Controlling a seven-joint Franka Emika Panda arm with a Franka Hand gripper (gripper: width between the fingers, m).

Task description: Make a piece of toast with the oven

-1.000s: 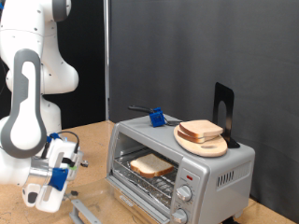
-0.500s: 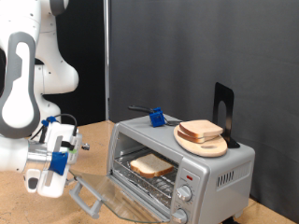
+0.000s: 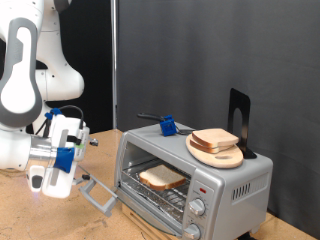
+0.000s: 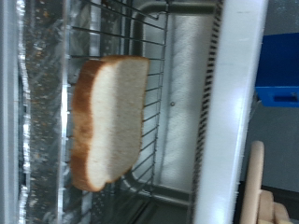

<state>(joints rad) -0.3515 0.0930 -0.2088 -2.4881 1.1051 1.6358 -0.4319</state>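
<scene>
Sitting on the wire rack (image 3: 150, 190) inside the oven (image 3: 195, 170) is the piece of toast (image 3: 161, 178), so the loading step looks already handled. Nothing is held by the gripper (image 3: 55, 175); it's moving up at the exterior view's left, just beside the door handle (image 3: 97, 194) of the partly raised glass door (image 3: 130, 208). Its fingers are spread. Door closing seems to be the step in hand, and a push up under that handle is already under way. Farther back, a wooden plate (image 3: 216, 154) with more bread is seen on the oven's top, all carried by a wooden tabletop (image 3: 15, 215) against a black curtain (image 3: 200, 50).
</scene>
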